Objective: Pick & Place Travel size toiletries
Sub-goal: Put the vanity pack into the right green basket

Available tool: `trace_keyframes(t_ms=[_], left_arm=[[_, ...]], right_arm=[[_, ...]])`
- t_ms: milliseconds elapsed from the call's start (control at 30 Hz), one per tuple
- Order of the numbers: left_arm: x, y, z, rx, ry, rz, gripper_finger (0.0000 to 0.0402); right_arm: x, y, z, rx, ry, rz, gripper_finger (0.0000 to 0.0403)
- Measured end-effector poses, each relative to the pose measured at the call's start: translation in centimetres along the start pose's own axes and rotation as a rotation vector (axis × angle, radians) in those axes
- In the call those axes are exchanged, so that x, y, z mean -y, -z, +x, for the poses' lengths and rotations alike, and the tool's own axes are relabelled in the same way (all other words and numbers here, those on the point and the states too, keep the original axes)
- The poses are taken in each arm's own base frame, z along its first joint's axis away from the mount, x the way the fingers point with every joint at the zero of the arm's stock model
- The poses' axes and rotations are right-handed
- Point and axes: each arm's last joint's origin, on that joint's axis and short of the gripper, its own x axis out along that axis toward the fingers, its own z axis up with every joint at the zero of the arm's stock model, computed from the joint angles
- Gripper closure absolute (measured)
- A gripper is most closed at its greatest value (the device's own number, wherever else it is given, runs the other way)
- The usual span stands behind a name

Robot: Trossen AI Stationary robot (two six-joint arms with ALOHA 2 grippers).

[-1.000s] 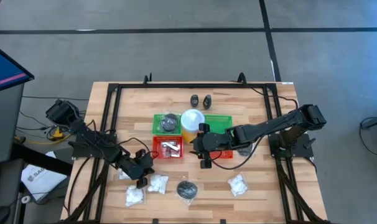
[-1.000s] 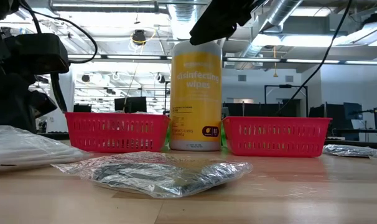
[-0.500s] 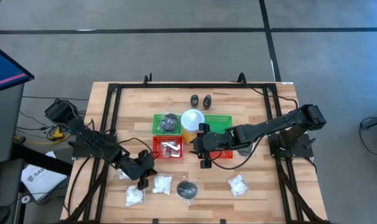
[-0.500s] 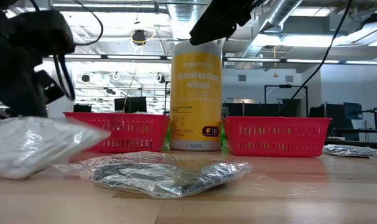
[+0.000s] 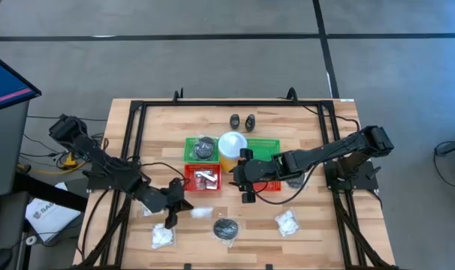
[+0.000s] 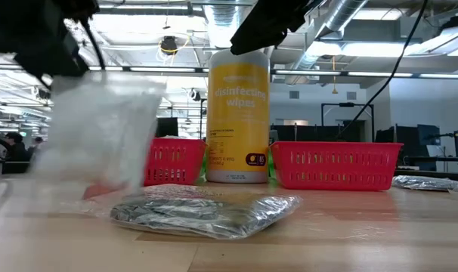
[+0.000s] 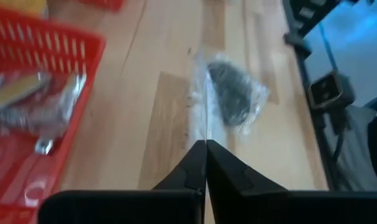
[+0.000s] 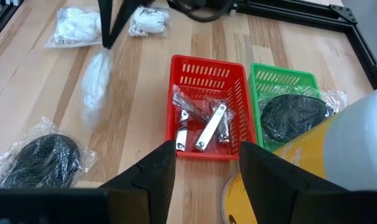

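My left gripper [image 5: 172, 210] is shut on a clear-wrapped white lumpy packet [image 6: 100, 132], near the red tray [image 5: 203, 178] that holds small silvery nail clippers. A wrapped dark grey round pad [image 5: 226, 229] lies flat on the table beside it. Three more white packets [image 5: 161, 236] [image 5: 286, 222] lie on the wood. Another dark pad [image 8: 289, 115] sits in the green tray [image 5: 202, 148]. Two tiny black bottles [image 5: 242, 121] stand toward the far edge. My right gripper [image 8: 207, 180] hovers open above the red tray's right side. My left gripper pinches the packet's clear wrap by its upper edge [image 7: 204, 127] between both fingertips, pointing down from above. The packet [image 8: 95, 81] hangs below the fingers, lifted off the table, seen edge-on in the left wrist view.
The yellow wipes cylinder [image 5: 232, 148] stands between the trays, close to my right arm. A second red tray [image 6: 335, 165] and a second green tray [image 5: 266, 144] sit right of it. A black frame rail [image 5: 235, 103] borders the table. Bare wood lies near the front edge.
My left gripper has risen and drawn a little toward the red tray, carrying the white packet. The packet lay on the table a second ago; it now hangs clear below the fingers and swings. The right arm has kept still.
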Motion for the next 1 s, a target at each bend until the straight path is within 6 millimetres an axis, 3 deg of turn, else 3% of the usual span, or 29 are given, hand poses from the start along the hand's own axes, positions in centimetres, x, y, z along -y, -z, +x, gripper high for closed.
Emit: trace_keyframes(t_ms=[433, 1000], left_arm=[[1.5, -4.0, -2.5, 0.214, -0.029, 0.133, 0.0401], [-0.2, -7.2, -2.3, 0.305, -0.195, 0.199, 0.0401]], right_arm=[[-0.1, -0.1, 0.0, 0.008, -0.002, 0.005, 0.0229], [-0.3, -0.5, -0.1, 0.050, -0.011, 0.012, 0.0225]])
